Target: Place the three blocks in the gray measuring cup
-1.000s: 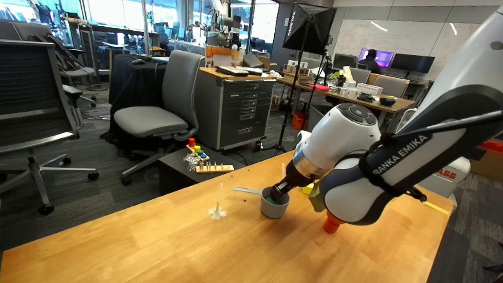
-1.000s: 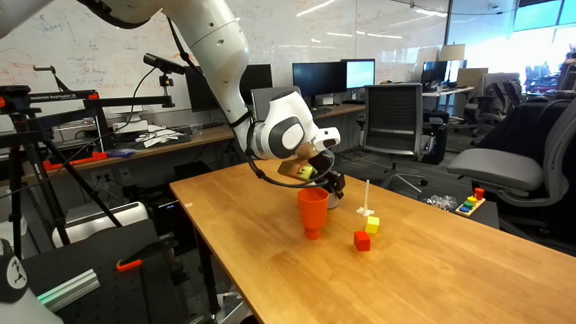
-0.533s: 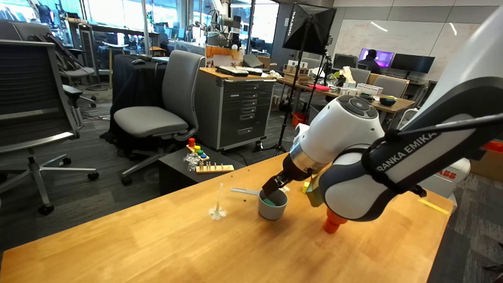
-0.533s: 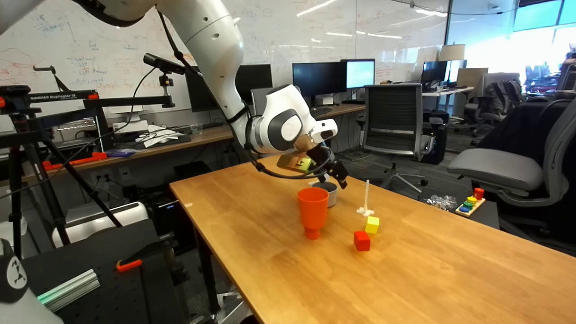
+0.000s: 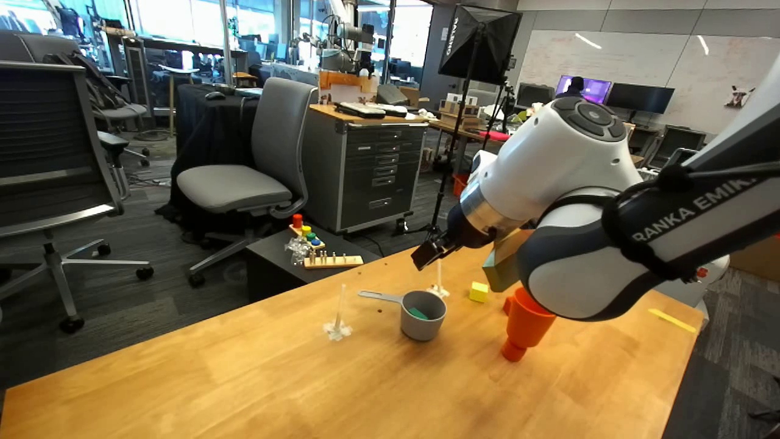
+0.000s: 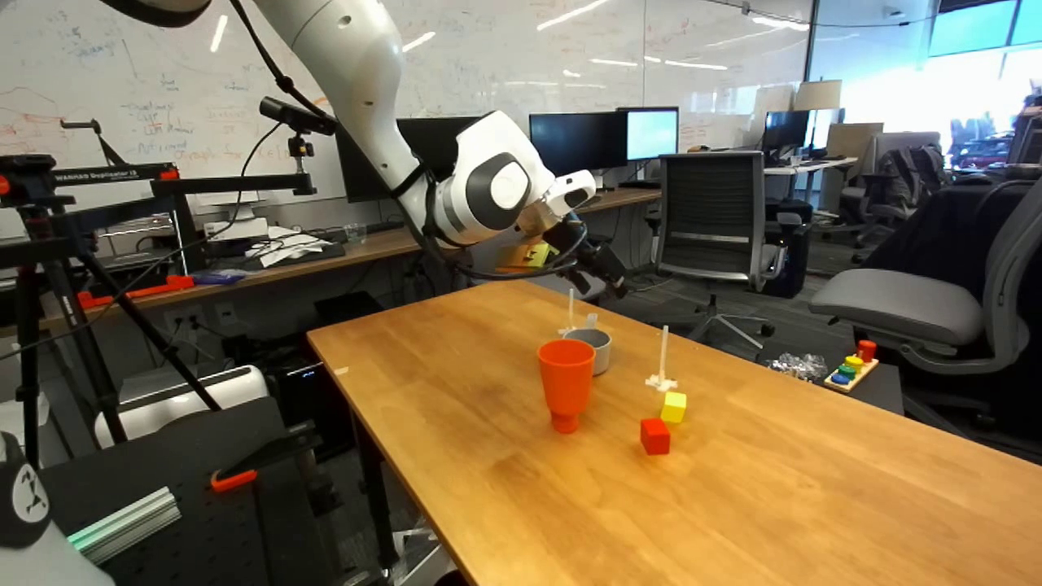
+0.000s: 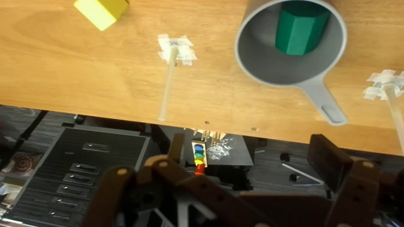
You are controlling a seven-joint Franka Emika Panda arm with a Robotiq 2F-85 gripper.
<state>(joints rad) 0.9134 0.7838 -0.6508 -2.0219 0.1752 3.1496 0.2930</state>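
The gripper (image 7: pixel 252 154) hangs with jaws spread wide, holding nothing. The green octagonal block (image 7: pixel 300 34) lies in the gray measuring cup (image 5: pixel 420 329), handle (image 7: pixel 322 97) toward the nearest edge of the table (image 7: pixel 104 85); the yellow cube (image 6: pixel 673 407) and red cube (image 6: pixel 654 437) sit outside.

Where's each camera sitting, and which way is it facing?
In an exterior view: higher than the table, facing the drawer cabinet; the arm enters from picture right.
In an exterior view: likewise higher, facing the whiteboard and monitors; the arm enters from upper left.
Wrist view: on the arm, facing the gray measuring cup and the green block inside; the open gripper shows at the bottom.
Both exterior views share the arm, table, red cup and yellow block.
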